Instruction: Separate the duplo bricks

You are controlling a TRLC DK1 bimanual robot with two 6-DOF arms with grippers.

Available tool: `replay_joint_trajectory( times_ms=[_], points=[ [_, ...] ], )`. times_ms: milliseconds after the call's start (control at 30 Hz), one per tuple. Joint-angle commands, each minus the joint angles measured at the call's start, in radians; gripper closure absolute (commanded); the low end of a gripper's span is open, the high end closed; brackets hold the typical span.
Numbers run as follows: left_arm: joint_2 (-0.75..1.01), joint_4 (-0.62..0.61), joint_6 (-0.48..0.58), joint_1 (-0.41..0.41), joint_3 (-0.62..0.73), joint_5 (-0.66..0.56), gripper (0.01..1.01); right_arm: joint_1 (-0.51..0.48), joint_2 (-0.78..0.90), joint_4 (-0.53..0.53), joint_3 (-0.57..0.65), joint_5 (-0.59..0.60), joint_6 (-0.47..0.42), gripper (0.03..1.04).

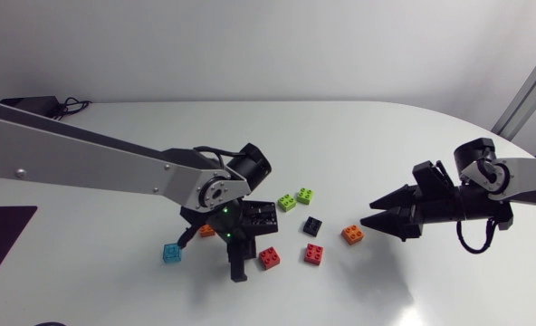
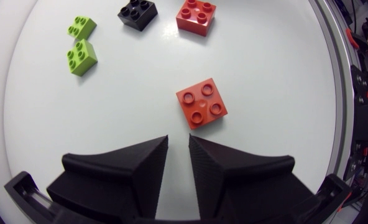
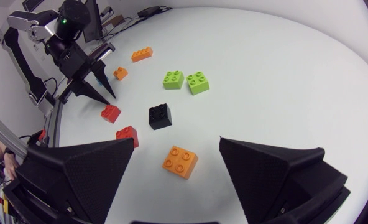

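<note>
Several single duplo bricks lie loose on the white table. My left gripper points down at the table, shut with nothing between its fingers. Just ahead of it lies a red brick, which is the red brick to its right in the head view. A blue brick and an orange brick lie to its left. My right gripper stands open above the table, and an orange brick lies under the gap between its fingers, apart from both.
Between the arms lie a second red brick, a black brick and two green bricks. The right wrist view shows my left gripper beyond the bricks.
</note>
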Motion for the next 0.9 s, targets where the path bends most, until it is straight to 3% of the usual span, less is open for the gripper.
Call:
replay_joint_trajectory(
  times_ms=[0, 500, 767, 867],
  points=[
    [0.037, 0.013, 0.023, -0.012, -0.003, 0.002, 0.777, -0.007, -0.020, -0.017, -0.025, -0.006, -0.027, 0.07],
    [0.075, 0.041, -0.006, -0.066, 0.066, 0.029, 0.777, 0.002, -0.077, -0.085, -0.070, -0.006, -0.119, 0.08],
    [0.104, 0.053, -0.026, -0.095, 0.116, 0.038, 0.777, 0.133, -0.170, -0.083, -0.156, 0.060, -0.142, 0.10],
    [0.093, 0.055, -0.024, -0.086, 0.116, 0.038, 0.777, 0.171, -0.172, -0.076, -0.157, 0.091, -0.137, 0.17]
  ],
)
